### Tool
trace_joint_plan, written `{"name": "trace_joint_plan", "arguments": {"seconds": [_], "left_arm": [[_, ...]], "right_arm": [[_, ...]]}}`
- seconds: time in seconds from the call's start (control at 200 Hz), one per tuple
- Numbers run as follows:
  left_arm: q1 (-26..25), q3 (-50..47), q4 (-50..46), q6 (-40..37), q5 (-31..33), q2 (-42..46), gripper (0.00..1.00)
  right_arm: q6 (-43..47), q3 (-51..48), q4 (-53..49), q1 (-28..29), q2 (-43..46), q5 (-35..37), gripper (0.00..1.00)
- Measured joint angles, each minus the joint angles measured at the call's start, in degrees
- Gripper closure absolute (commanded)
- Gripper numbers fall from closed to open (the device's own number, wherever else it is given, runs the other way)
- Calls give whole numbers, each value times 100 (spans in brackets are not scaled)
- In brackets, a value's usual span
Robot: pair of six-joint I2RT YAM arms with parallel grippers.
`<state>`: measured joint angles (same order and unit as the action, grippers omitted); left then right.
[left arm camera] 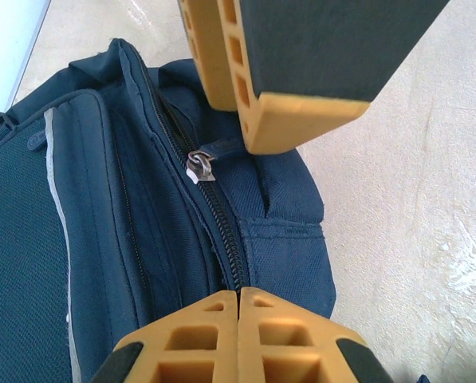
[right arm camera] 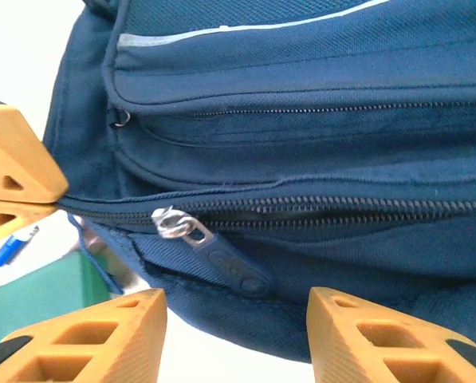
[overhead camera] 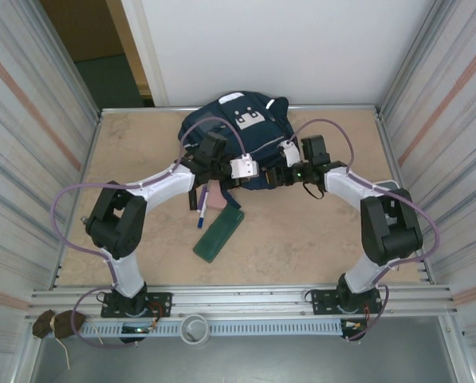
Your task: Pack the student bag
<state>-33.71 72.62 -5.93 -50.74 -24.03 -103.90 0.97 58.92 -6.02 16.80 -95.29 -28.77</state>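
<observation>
Right wrist view: right jaws half-open, empty, beside the student bag (right arm camera: 301, 72) edge; left jaws shut.

No lettering can be read anywhere; the white patch (overhead camera: 249, 120) on the student bag (overhead camera: 263, 140) carries dark marks too small to make out.

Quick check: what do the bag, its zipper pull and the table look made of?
Bag: woven synthetic-looking fabric, matte navy; fine weave shows. Zipper pull: shiny metal ring, dark tab, probably rubber or plastic. Table: hard, smooth, mottled beige with faint sheen, perhaps laminate or stone.
</observation>
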Motion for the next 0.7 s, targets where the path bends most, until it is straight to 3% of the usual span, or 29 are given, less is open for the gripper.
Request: {"name": "trace_joint_plan", "arguments": {"seconds": [0.441, 0.701], "left_arm": [[-4, 0, -13, 0, 2, 0, 100], [0, 0, -81, -2, 4, 0, 100]], "right_arm": [[557, 570, -22, -37, -754, -619, 51], [632, 614, 35, -35, -938, -839, 69]]}}
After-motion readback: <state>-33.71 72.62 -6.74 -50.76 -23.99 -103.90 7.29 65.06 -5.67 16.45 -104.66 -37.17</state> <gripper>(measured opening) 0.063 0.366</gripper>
